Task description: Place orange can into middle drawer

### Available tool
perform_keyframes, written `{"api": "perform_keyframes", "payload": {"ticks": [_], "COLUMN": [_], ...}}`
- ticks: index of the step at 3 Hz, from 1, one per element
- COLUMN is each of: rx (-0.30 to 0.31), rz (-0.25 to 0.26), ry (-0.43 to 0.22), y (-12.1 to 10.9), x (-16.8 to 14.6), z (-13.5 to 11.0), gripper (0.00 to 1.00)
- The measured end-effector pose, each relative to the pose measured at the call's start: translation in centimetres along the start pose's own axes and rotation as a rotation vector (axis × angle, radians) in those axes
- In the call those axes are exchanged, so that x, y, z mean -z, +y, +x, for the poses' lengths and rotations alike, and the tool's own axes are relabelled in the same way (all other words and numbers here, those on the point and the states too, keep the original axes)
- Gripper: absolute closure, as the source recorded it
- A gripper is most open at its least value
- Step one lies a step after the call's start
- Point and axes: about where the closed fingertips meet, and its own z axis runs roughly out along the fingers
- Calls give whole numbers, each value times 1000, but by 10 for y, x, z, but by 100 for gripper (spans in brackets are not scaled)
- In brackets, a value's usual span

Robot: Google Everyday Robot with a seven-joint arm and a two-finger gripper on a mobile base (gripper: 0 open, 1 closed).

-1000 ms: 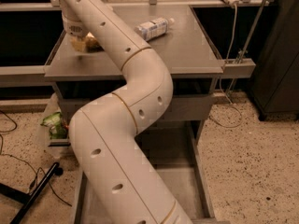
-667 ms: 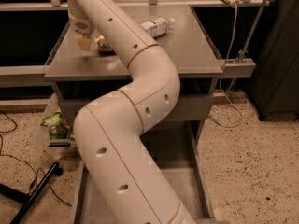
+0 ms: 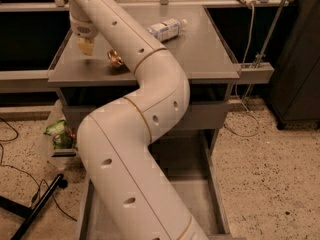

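Note:
The orange can (image 3: 115, 59) lies on its side on the grey tabletop (image 3: 200, 59), near the front left, partly hidden behind my white arm (image 3: 150, 99). My gripper (image 3: 86, 45) hangs just above the tabletop, a little to the left of the can and apart from it, with nothing seen in it. The middle drawer (image 3: 212, 194) stands pulled out below the table at the bottom of the view. Its flat grey floor and right side wall show, and the rest is hidden by my arm.
A clear plastic bottle (image 3: 165, 29) with a white-blue label lies at the back of the tabletop. A green packet (image 3: 59, 133) sits on a low container at the left of the cabinet. Black stand legs (image 3: 35, 209) and cables lie on the speckled floor. A dark cabinet (image 3: 300, 54) stands at the right.
The can has moved right and toward the table's front, away from my gripper. My arm's elbow has swung to the right. The gripper has stayed at about the same place.

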Motion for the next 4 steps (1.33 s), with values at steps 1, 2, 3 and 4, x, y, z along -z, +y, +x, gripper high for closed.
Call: {"api": "perform_keyframes", "payload": {"ticks": [1,2,3,4], "rx": [0,0,0,0], "rz": [5,5,5,5], "ry": [-5,-5,-5,-4], "y": [-2,-2,-2,-2], "x": [-4,-4,-4,-4], "z": [-1,-1,-1,-1], "gripper": [58,35,11,0]}}
